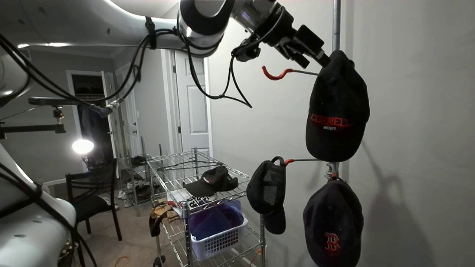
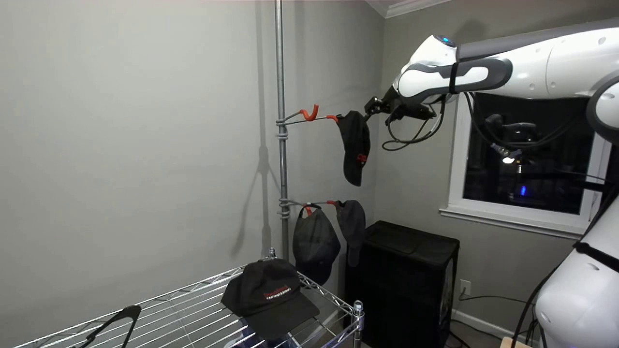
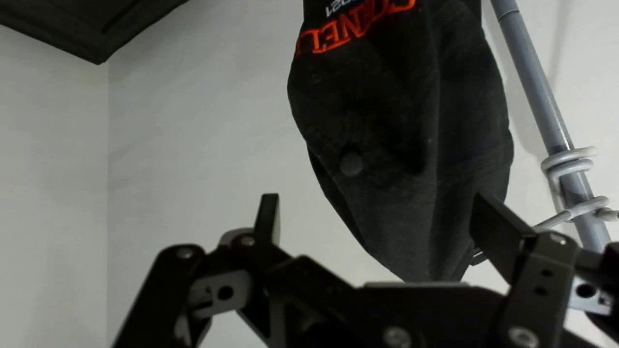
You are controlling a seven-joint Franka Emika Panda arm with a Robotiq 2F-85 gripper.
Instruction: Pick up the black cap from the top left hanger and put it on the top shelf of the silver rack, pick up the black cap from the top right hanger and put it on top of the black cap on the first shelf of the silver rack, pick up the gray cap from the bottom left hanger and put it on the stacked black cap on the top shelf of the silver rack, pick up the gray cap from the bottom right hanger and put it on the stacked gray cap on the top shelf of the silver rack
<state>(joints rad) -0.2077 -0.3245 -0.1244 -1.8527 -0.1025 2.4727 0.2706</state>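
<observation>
The black cap with red CORNELL lettering [image 1: 336, 107] hangs from the top right hanger, brim down. My gripper [image 1: 314, 62] is at its crown and stands open. In the wrist view one finger [image 3: 498, 227] overlaps the cap's edge and the other finger [image 3: 267, 217] is apart from it. Whether either touches cannot be told. The top left hanger [image 1: 276, 75] is bare. Another black cap [image 2: 266, 295], with small red and white lettering, lies on the top shelf [image 2: 194, 287] of the silver rack [image 2: 358, 309]. Dark gray caps hang on the bottom left [image 1: 265, 185] and bottom right [image 1: 333, 218] hangers.
A vertical metal pole [image 2: 281, 169] carries the hangers close to the wall. Lower on the rack sits a white basket [image 1: 219, 237]. A black hanger [image 2: 116, 316] lies on the top shelf. A black cabinet [image 2: 401, 270] stands below the caps. Cables [image 1: 222, 97] dangle from the arm.
</observation>
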